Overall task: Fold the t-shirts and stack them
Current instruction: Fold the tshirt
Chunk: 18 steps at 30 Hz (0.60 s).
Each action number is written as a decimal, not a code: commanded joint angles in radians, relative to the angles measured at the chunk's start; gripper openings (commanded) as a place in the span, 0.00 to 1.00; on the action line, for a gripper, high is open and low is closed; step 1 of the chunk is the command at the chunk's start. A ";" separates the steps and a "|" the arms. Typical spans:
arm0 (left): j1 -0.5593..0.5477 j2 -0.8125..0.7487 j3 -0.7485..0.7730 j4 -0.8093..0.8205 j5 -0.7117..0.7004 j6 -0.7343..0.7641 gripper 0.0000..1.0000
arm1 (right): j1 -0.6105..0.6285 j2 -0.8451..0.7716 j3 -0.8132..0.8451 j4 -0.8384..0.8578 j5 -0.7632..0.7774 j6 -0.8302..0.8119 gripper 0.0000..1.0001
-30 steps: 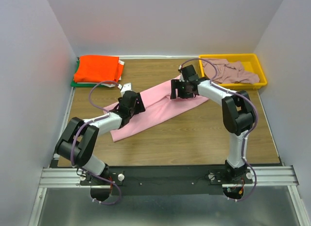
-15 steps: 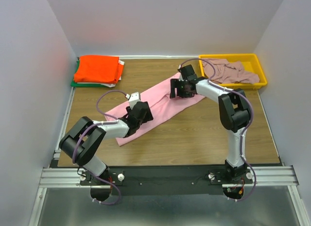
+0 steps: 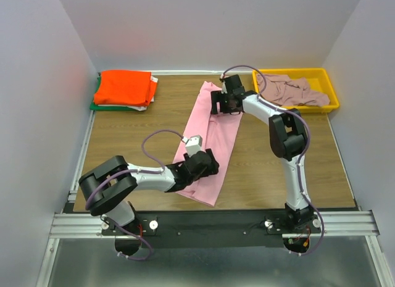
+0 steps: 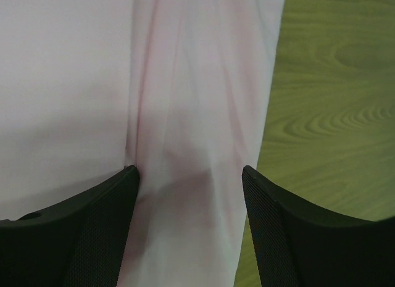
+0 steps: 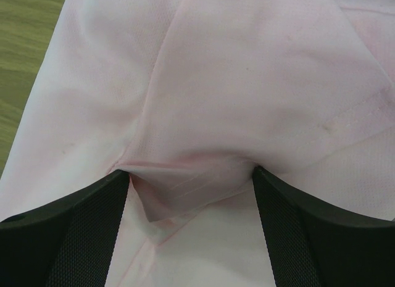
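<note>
left gripper (image 4: 189, 171) and right gripper (image 5: 191, 171), both spread, rest on the pink t-shirt (image 3: 218, 129).

Green t-shirt (image 3: 95, 106): mostly hidden beneath the orange t-shirt (image 3: 123, 86); only an edge shows. Pink t-shirt (image 3: 213, 129): partly covered by the left arm (image 3: 154, 173) and right arm (image 3: 262, 109).

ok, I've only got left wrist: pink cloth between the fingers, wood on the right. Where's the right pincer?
Observer: the right pincer is on the far end of the same pink t-shirt, jaws wide, cloth puckered between them.
Operator: any stack started?
Observer: yes, a folded orange t-shirt lies on a green t-shirt in the far left corner.
Operator: what's unfolded?
Observer: a mauve t-shirt, crumpled in the yellow tray at the far right.
</note>
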 commanded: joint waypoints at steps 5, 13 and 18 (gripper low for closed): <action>-0.117 -0.001 0.091 -0.012 -0.009 -0.050 0.76 | -0.003 0.049 0.026 -0.081 -0.045 -0.034 0.88; -0.137 -0.133 0.044 -0.077 -0.015 -0.040 0.76 | -0.003 -0.133 -0.027 -0.081 -0.054 -0.034 0.89; -0.139 -0.184 -0.049 -0.176 -0.075 -0.094 0.76 | 0.004 -0.293 -0.158 -0.074 -0.091 0.001 0.89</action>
